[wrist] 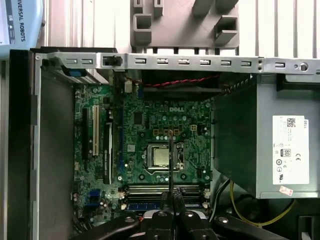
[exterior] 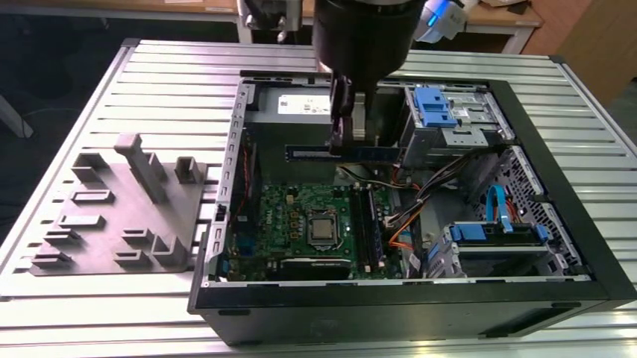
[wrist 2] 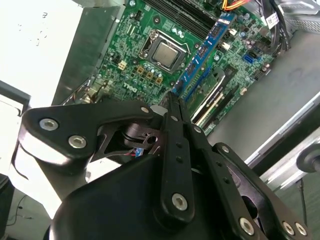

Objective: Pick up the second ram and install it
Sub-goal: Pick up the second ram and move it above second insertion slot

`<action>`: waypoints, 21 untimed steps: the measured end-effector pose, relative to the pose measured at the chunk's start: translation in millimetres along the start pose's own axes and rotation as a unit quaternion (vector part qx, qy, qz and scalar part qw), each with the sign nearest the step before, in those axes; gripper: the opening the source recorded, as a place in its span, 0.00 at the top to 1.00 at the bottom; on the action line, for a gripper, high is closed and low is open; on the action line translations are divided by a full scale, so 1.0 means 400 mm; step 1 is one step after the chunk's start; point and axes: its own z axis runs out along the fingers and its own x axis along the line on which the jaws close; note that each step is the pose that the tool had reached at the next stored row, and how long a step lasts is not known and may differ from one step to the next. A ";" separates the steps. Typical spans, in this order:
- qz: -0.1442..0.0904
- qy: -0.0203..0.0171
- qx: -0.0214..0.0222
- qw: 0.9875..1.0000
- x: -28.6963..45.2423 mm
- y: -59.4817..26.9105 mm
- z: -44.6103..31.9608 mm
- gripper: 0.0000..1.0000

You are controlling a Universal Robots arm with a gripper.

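A slatted metal table (exterior: 100, 313) carries an open computer case (exterior: 398, 313) lying on its side, with a wooden desk behind it.

The second ram (exterior: 374, 154) hangs level in the air above the case's interior, over the line where the grey power supply (exterior: 289, 104) meets the motherboard (exterior: 289, 224). It touches nothing but the tool. In the second wrist view the ram shows as a blue strip (wrist 2: 205, 55) running out from the fingertips. In the first wrist view it is a thin dark edge (wrist: 170, 160) crossing the processor (wrist: 161, 156).

The tool (exterior: 344, 145) is closed tight on the module, pinching its flat faces at about mid-length. Both wrist views show the jaws pressed together around it (wrist 2: 172, 100) (wrist: 172, 197).

The memory slots (wrist: 165, 190) lie on the board beside the processor, below the ram and apart from it.

A grey holder tray (exterior: 110, 224) sits beside the case, toward the table edge at the exterior view's left. Its upright slabs stand bare.

By my judgement the pickup is done and the carry has reached the case. The seating itself is not yet done, since the ram hangs clear of the slots.
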 end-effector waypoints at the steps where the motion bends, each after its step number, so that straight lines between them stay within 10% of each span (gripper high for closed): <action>1: 0.000 0.000 0.000 1.000 0.000 -0.002 0.004 0.91; 21: 0.000 0.000 -0.005 1.000 0.001 -0.033 0.095 0.91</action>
